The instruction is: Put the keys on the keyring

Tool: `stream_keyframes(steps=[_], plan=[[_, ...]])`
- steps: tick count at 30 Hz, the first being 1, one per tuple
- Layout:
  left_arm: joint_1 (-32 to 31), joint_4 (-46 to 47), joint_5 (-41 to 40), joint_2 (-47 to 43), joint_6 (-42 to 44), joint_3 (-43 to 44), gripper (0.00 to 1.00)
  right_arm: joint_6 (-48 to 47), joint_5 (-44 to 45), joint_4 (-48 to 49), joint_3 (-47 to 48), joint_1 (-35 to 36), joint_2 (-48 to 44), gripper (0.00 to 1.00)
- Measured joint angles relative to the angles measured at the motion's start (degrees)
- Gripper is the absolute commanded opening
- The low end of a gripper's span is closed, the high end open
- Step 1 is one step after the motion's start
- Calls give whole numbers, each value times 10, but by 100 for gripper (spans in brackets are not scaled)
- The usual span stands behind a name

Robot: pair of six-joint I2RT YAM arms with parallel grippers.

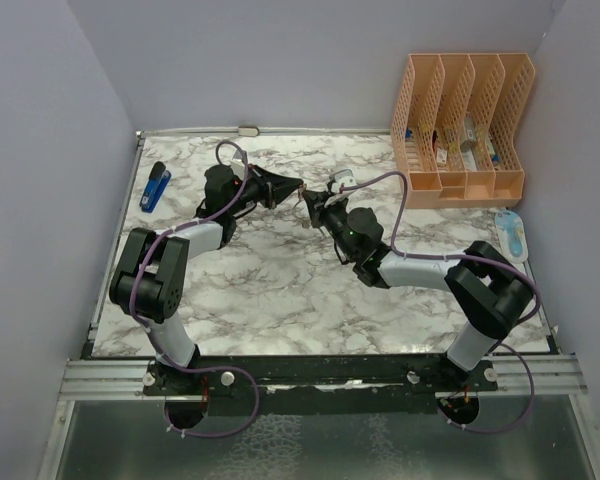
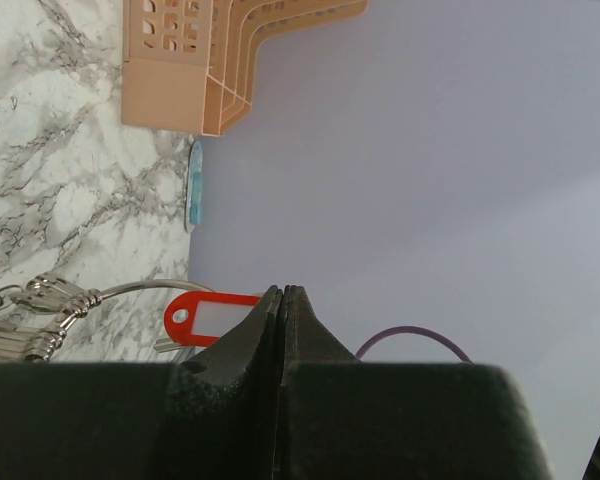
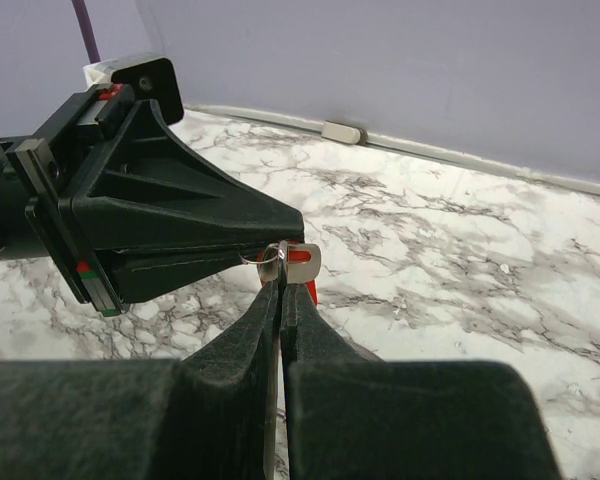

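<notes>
Left jaws: shut on red-tag key (image 2: 205,318)
Right jaws: pinching keyring (image 2: 120,288)
Risk: thin ring twists, key misses gap

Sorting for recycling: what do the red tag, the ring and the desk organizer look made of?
Tag: glossy red plastic, pale label window. Ring: thin bright metal wire, probably steel. Organizer: matte peach plastic, moulded perforated walls.

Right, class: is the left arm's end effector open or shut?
Shut. In the left wrist view the end effector fingers meet with no gap, gripping the red tag by its end.
</notes>
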Motion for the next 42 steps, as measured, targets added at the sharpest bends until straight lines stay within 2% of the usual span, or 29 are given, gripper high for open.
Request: stream_keyframes(steps=[42], plan=[[-5, -6, -7, 0, -1, 0, 0, 28, -28, 15, 7, -1, 5, 1]])
